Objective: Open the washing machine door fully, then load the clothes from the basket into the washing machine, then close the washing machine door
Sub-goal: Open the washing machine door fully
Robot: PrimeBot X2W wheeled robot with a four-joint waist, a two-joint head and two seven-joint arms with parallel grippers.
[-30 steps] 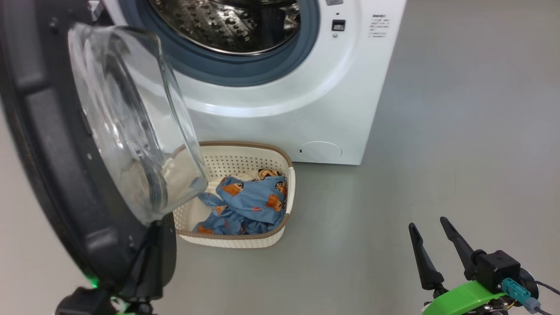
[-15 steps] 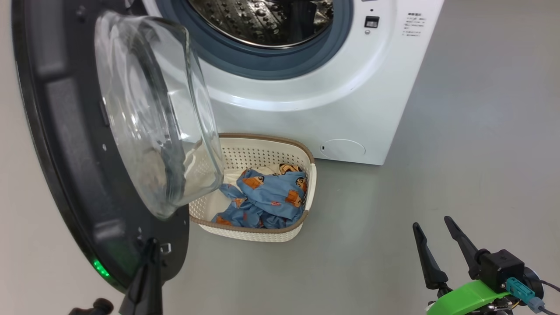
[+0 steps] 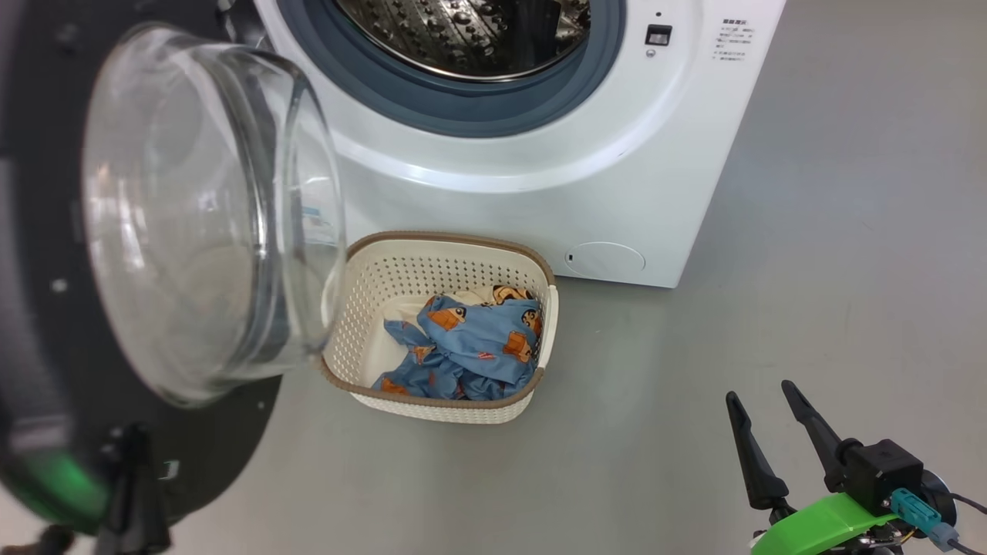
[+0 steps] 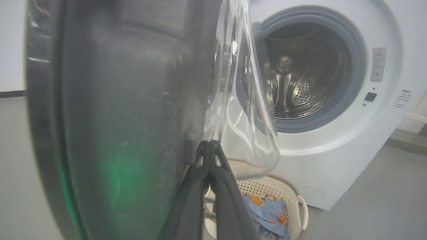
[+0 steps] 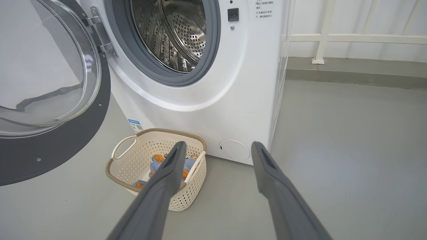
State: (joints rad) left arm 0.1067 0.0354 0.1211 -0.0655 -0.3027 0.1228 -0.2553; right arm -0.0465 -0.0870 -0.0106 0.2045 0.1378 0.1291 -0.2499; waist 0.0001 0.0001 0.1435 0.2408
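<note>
Head view: the washing machine door point(image 3: 185, 231) has swung further left than half a second ago. Its glass bowl now faces the camera more and uncovers more of the left side of the basket point(image 3: 447, 237). The basket stands where it was, on the floor just in front of the washing machine point(image 3: 540, 193), with the clothes point(image 3: 478, 339) heaped toward its right. The left gripper point(image 4: 210, 144), fingers pressed together on nothing, has its tips at the door's dark inner face beside the glass. The right gripper point(image 3: 758, 391) hovers near right, fingers apart and empty, as before.
</note>
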